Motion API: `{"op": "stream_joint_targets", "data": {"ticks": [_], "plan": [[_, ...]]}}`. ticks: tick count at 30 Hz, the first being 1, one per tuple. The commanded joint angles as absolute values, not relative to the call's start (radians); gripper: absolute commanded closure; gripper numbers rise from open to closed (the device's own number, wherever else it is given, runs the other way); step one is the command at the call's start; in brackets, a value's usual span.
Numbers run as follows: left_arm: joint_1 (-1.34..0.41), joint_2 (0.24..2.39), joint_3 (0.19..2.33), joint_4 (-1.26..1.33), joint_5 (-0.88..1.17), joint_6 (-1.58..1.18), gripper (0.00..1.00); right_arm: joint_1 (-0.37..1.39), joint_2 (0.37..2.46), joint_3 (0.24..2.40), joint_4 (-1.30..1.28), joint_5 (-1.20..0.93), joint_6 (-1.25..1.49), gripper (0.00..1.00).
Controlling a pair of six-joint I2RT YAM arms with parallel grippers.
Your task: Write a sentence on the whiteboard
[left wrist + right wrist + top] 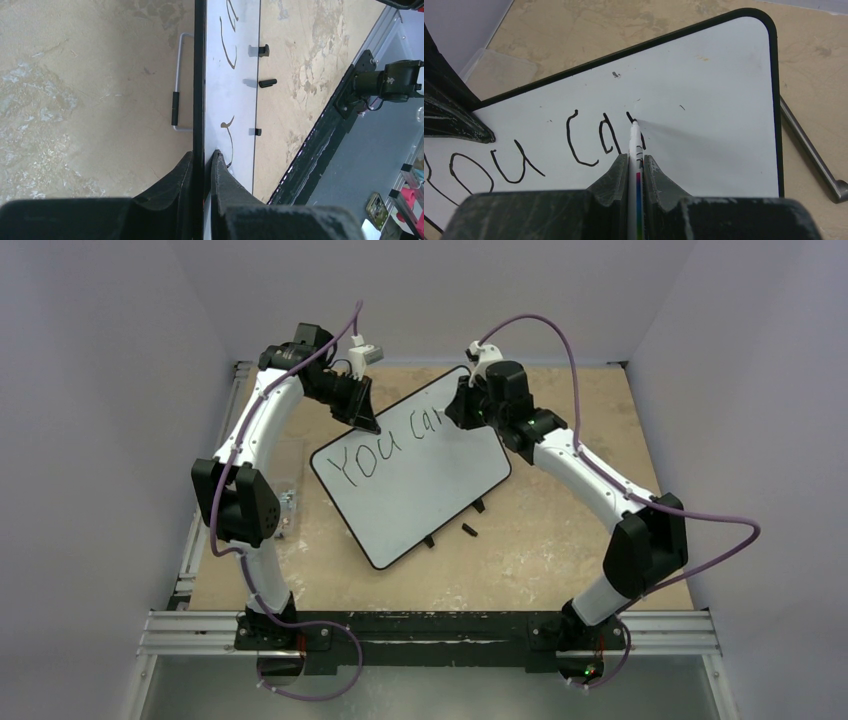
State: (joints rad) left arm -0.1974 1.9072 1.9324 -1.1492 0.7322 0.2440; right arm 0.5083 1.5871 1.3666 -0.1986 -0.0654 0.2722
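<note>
- Right gripper (636,159): jaws clamped on the marker (634,137), which projects forward past the fingertips. Its tip touches the whiteboard (420,490) directly ahead of the tool.
- Left gripper (204,159): jaws pinched on the whiteboard's black frame, one finger on each face. The board runs straight out ahead of this tool.
- The sentence (385,448): "You ca" is legible, with the first stroke of another letter at the marker tip. The lettering lies just ahead of the right tool and off to its left. From where I stand, less than half is written.
- Hazard, board shift: the board looks to be restrained at one edge only. Excess tip pressure could pivot it in the left pinch and distort the strokes.
- Hazard, marker slip: the pen is thin and gripped well behind its tip. A sideways load during a stroke could twist it between the fingers.
- Hazard, line space: limited white remains between the tip and the frame to its right. Longer words will probably need a second line, nearer the tool.
- Hazard, smearing: on that lower line, the fingers could drag across fresh ink.
</note>
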Motion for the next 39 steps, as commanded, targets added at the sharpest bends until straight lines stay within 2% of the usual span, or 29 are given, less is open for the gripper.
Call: {"op": "stream_joint_targets", "data": {"ticks": [1, 12, 39], "plan": [[-0.207, 1.865, 1.939, -1.132, 0.591, 0.319, 1.00, 0.506, 1.605, 1.430, -0.182, -0.046, 0.277, 1.00], [-0.207, 1.867, 1.940, -1.132, 0.586, 0.320, 1.00, 0.485, 1.630, 1.456, -0.208, -0.003, 0.282, 1.00], [-0.207, 1.872, 1.941, -1.130, 0.573, 0.319, 1.00, 0.477, 1.539, 1.315, -0.215, -0.069, 0.314, 1.00]]}}
